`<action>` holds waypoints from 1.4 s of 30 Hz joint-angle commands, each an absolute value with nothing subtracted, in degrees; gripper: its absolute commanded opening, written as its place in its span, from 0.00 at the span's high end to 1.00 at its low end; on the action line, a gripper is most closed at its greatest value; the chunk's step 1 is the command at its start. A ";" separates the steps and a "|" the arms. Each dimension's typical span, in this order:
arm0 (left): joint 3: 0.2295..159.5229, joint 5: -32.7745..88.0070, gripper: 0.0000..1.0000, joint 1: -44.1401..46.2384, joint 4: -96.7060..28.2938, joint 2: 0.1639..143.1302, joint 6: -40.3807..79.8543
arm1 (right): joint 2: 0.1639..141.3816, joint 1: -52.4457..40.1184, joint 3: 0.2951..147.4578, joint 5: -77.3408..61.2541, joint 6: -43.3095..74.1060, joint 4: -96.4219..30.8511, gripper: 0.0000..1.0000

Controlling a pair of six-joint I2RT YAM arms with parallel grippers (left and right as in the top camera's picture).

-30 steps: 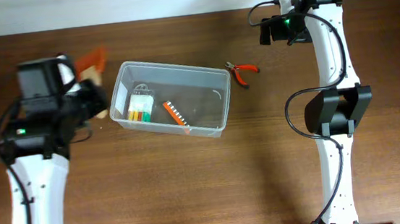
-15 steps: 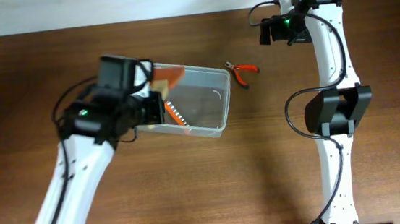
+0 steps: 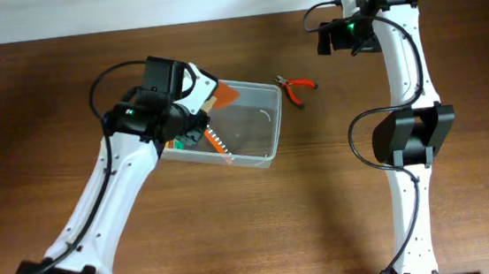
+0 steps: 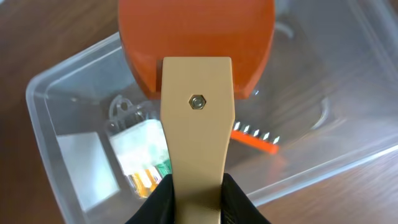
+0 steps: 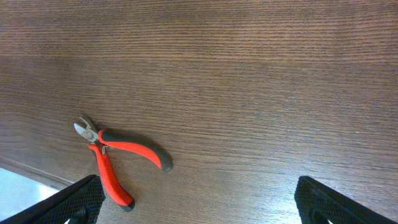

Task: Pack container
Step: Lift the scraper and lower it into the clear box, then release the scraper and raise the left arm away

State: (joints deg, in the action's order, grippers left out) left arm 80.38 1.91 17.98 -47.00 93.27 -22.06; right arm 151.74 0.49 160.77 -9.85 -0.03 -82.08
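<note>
Overhead: the L arm has swung in from the far left of the surface (image 3: 235, 226) within the last sec. The left claw (image 3: 196, 111) now hangs over the container (image 3: 253, 85) (clear bin, skewed, mid-surface, hasn't shifted). It carries a scraper (image 3: 221, 95) w/ an orange blade. Red pliers (image 3: 296, 86) lie outside the bin, just beside its far right corner. The R arm is unchanged at the far right.

Left wrist: the claw is clenched on the scraper's tan handle, blade pointing ahead over the bin's inside. How high it sits above the floor, can't tell. Beneath lie an orange toothed strip (image 4: 256, 138) and a white pack (image 4: 140, 152) w/ coloured bits.

Right wrist: the right claw (image 5: 199, 208) is spread wide w/ nothing in it. The pliers are near but apart from it.

Judgement: the carry looks done, so letting the scraper go is prob. next. After that, the pliers are the only loose item I can see outside the bin.
</note>
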 commanded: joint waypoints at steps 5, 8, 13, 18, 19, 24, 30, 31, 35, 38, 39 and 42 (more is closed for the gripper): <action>81.65 0.64 0.98 17.96 -47.72 99.18 -34.24 | 151.44 0.40 161.91 -10.33 -0.19 -82.08 0.01; 81.62 0.62 0.98 17.96 -48.38 101.14 -38.44 | 151.44 0.40 161.91 -10.33 -0.19 -82.08 0.01; 81.62 0.62 0.98 17.96 -47.92 103.79 -42.39 | 151.44 0.40 161.91 -10.33 -0.19 -82.08 0.01; 81.62 0.64 0.97 17.56 -46.41 106.76 -42.59 | 151.44 0.40 161.91 -10.33 -0.19 -82.08 0.01; 81.62 0.62 0.97 17.47 -46.04 107.37 -42.61 | 151.44 0.40 161.91 -10.33 -0.19 -82.08 0.01; 81.62 0.62 0.58 17.37 -44.10 109.51 -42.76 | 151.44 0.40 161.91 -10.33 -0.19 -82.08 0.01; 82.30 0.60 0.26 17.37 -41.21 109.47 -41.60 | 151.44 0.40 161.91 -10.33 -0.19 -82.08 0.01; 82.87 0.62 0.19 17.37 -41.12 109.43 -40.23 | 151.44 0.40 161.91 -10.33 -0.19 -82.08 0.01; 87.77 0.62 0.04 17.37 -41.21 108.62 -30.89 | 151.44 0.40 161.91 -10.33 -0.16 -82.08 0.01; 93.56 0.62 0.01 17.37 -41.74 107.24 -22.98 | 151.44 0.40 161.91 -10.33 -0.19 -82.08 0.01; 95.70 0.62 0.01 17.37 -41.98 106.67 -20.78 | 151.44 0.40 161.91 -10.33 -0.19 -82.08 0.01; 102.89 -1.39 0.01 17.02 -42.98 104.64 -14.17 | 151.44 0.40 161.91 -10.33 -0.19 -82.08 0.01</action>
